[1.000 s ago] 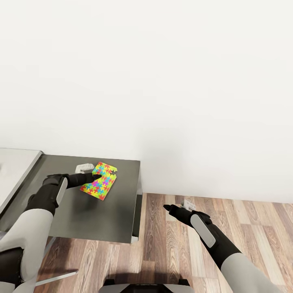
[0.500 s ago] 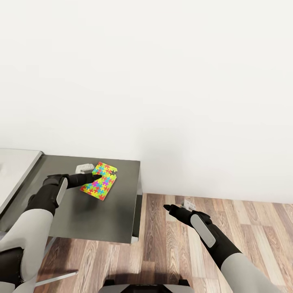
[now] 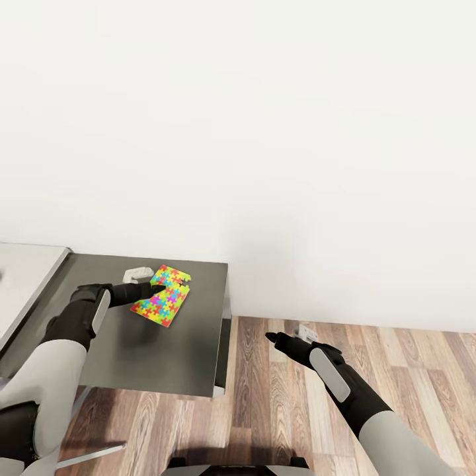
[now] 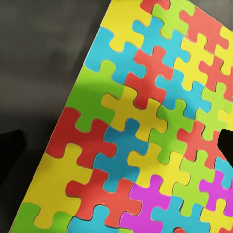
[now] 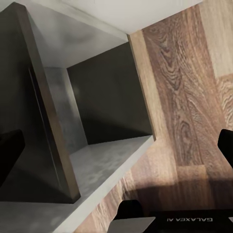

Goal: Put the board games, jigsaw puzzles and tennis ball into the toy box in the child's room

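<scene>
The puzzle (image 3: 162,295) lies flat on the dark cabinet (image 3: 132,350), with the left gripper (image 3: 153,289) right at its near-left edge — whether the fingers pinch it or merely sit over it, I cannot tell. In the left wrist view the puzzle (image 4: 145,126) is cut off at the frame. The small white thing just beyond the gripper, half hidden, is part of the gripper itself. The right gripper (image 3: 272,338) hangs over the wood floor (image 3: 396,357); its dark fingertips (image 5: 9,155) stand wide apart, holding nothing. A pale table (image 3: 23,271) edge shows at far left.

The jigsaw puzzle (image 3: 162,295) lies on the cabinet (image 3: 152,350), the table (image 3: 26,277) to its left
</scene>
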Motion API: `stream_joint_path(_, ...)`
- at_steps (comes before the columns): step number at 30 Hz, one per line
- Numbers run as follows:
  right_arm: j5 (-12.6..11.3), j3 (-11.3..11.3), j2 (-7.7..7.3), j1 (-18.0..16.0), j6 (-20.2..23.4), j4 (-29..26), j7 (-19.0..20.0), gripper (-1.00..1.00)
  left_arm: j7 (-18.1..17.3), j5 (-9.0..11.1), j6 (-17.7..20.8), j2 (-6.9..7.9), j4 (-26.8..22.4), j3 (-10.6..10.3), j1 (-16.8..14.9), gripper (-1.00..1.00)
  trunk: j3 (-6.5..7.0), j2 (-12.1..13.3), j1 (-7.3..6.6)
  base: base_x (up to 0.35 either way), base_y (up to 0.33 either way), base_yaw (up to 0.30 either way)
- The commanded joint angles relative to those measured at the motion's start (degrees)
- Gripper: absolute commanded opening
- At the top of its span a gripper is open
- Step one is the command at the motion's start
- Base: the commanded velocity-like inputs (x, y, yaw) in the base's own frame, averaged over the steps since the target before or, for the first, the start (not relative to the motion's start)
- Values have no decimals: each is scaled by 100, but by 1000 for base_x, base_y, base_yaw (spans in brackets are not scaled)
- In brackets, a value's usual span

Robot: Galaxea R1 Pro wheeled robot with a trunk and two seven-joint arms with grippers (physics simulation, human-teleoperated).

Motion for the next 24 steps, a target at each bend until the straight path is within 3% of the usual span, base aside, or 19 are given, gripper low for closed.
stream_joint_path(1,-60,25,-7,-4,4,-12,-56,100,-47,-42,29,-4,-5,23,-4,100,-8,-10,3,0,0,0)
stream_joint_path(24,-60,25,-7,-4,6,-12,-59,100,-47,-42,29,-4,-4,23,0,100,47,-10,3,0,0,0)
